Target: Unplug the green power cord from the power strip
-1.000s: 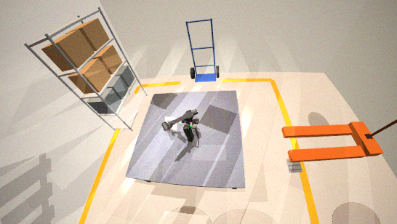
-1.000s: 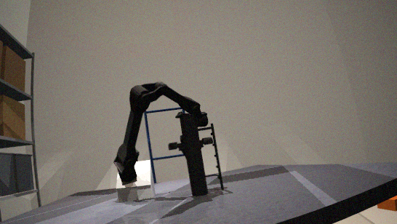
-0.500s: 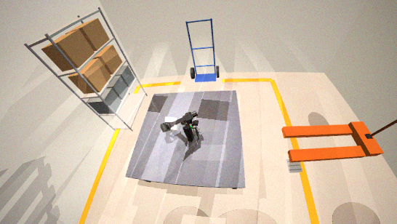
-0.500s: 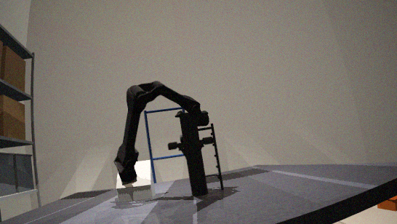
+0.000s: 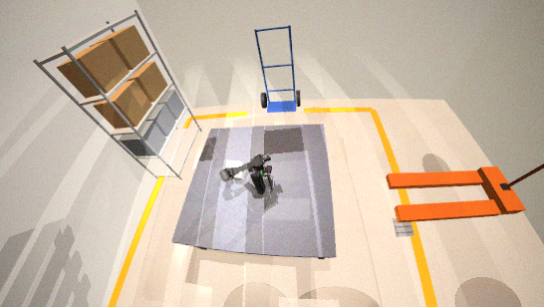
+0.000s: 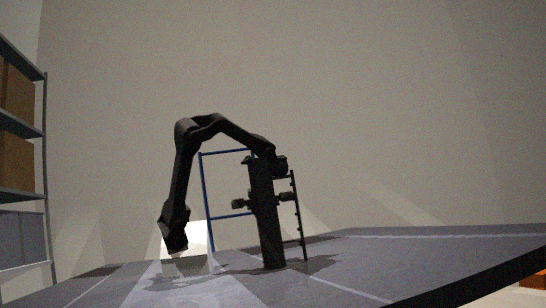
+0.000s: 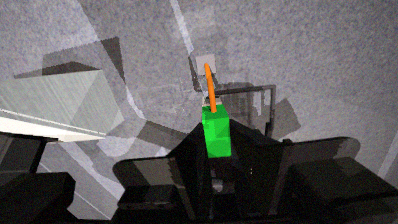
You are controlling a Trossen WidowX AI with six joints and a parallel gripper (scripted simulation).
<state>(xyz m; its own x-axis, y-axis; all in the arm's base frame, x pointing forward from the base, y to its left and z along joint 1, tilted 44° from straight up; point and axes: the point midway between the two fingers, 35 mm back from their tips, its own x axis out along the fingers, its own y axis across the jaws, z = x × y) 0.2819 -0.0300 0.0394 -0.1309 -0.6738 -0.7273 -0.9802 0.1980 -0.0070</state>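
Between the gripper's (image 7: 218,150) dark fingers sits the green plug (image 7: 216,131), clamped tight, its orange cord (image 7: 210,88) running away ahead.

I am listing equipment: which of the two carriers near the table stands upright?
The blue hand truck stands upright; the orange pallet jack lies flat on the floor.

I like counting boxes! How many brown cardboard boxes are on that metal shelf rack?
4 that show. Two sit side by side on the top shelf, two on the shelf below of the rack. More may hide behind them.
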